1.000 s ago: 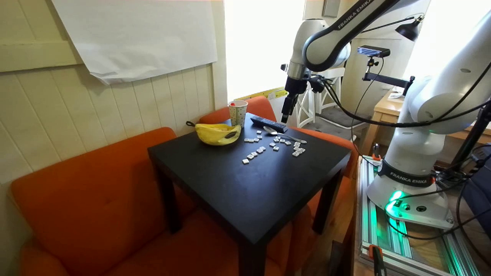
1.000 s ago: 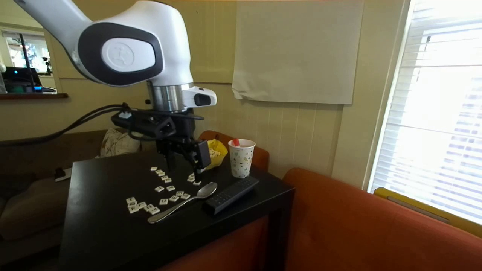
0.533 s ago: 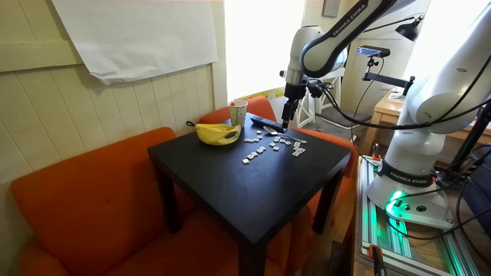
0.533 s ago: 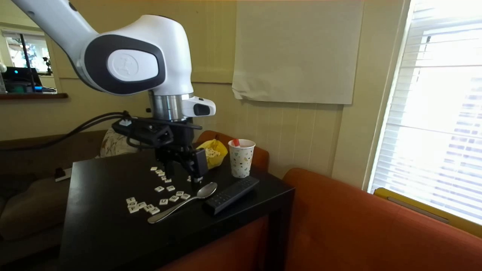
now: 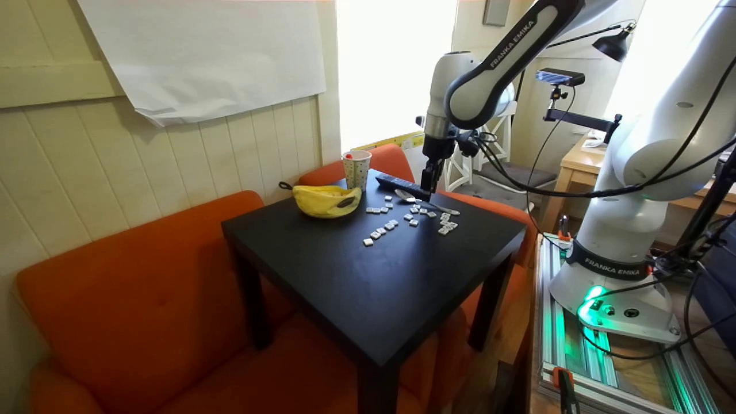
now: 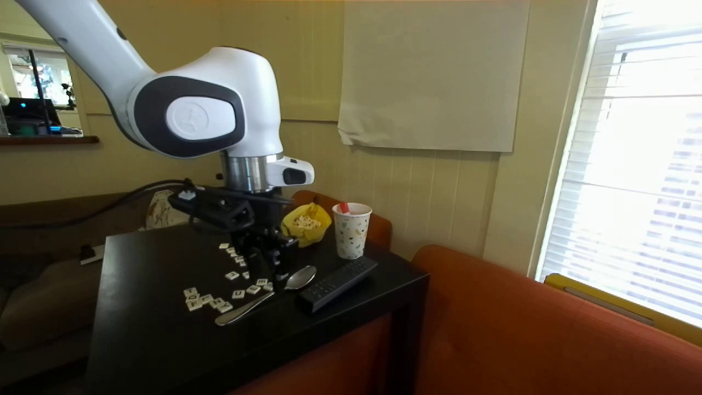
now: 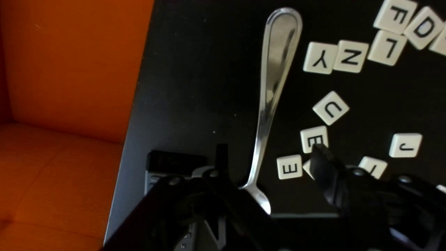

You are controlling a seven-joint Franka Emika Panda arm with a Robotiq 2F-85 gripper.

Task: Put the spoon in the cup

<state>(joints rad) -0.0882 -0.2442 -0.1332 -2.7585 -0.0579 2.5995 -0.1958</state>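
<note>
1. You are, I judge, at the beginning: the spoon (image 7: 266, 118) lies on the black table (image 5: 356, 282), not yet lifted.
2. What is left for you: grasp it, carry it, put it into the cup (image 6: 351, 233), which stands upright near the remote (image 6: 339, 284).
3. Your gripper (image 7: 270, 155) has its fingers apart, holding nothing; the wrist view shows the spoon's neck between them. Whether they touch it, I cannot tell.

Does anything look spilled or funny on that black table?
Maybe the letter tiles: they lie scattered beside the spoon, turned at different angles, as if spilled. The cup stands upright, and I see nothing broken.
</note>
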